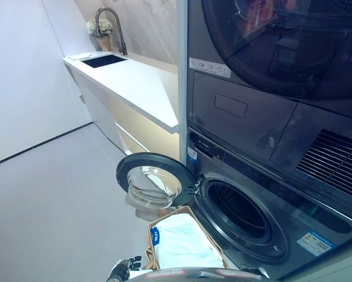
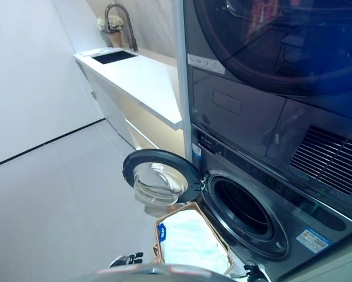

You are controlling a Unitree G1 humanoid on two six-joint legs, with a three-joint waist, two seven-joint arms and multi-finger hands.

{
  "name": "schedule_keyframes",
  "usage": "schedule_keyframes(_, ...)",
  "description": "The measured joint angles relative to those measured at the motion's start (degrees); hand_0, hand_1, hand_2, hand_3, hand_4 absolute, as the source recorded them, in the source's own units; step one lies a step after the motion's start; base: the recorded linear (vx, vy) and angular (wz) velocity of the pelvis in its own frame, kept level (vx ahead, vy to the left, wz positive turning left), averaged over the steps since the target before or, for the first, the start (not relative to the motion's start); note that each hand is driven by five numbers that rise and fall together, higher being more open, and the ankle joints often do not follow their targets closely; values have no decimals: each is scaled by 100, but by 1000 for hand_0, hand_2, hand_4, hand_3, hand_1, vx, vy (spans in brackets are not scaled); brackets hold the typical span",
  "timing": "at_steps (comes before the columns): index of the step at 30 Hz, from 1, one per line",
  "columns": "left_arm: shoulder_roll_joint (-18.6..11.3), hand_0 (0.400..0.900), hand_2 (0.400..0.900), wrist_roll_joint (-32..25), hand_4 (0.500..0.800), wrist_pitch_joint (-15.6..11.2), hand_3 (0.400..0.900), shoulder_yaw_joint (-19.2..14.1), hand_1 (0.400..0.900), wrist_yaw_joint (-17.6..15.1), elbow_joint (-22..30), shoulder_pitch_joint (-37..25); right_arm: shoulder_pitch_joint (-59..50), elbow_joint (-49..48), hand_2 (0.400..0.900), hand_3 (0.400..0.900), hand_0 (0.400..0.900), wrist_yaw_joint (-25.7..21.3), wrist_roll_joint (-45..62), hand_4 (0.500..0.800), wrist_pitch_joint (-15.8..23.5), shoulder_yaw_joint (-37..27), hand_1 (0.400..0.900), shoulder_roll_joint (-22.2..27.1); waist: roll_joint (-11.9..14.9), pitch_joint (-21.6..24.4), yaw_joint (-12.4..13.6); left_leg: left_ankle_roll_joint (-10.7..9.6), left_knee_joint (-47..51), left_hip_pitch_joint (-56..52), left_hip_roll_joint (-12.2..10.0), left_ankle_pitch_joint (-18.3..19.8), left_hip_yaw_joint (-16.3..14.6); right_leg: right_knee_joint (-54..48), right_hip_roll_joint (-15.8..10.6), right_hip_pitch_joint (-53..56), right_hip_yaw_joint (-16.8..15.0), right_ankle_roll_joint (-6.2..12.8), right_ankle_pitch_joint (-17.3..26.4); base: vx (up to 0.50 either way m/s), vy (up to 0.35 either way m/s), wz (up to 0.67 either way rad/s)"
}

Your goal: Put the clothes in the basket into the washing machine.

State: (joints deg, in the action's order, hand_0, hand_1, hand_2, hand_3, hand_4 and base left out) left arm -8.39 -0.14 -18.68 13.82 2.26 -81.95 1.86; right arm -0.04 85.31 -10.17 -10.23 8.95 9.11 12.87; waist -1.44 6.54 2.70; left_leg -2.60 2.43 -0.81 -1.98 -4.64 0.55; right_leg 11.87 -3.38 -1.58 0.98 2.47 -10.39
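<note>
A woven basket [image 1: 154,222] stands on the floor in front of the washing machine [image 1: 264,194], just left of the drum. It holds white clothes [image 1: 181,241] with a blue label. The machine's round door [image 1: 152,182] hangs open to the left, and the dark drum opening [image 1: 240,211] looks empty. My left hand [image 1: 124,269] shows at the bottom edge, beside the basket's left rim, with relaxed fingers that hold nothing. Only a small dark part of my right hand [image 2: 255,273] shows at the bottom, below the drum.
A dryer [image 1: 281,47] is stacked on top of the washing machine. A white counter [image 1: 134,82] with a sink [image 1: 102,60], a tap and a flower pot runs along the left of the machines. Grey floor [image 1: 52,200] spreads to the left.
</note>
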Motion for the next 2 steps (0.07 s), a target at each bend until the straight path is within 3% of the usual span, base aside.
schedule_keyframes(2, -1, 900, 900, 29, 800, 18, 900, 0, 900, 12, 0, 17, 3, 1, 900, 900, 900, 22, 2, 800, -9, -15, 900, 4, -7, 5, -5, 0, 1, 0, 4, 0, 2, -10, 1, 2, 0, -8, 7, -24, -7, -4)
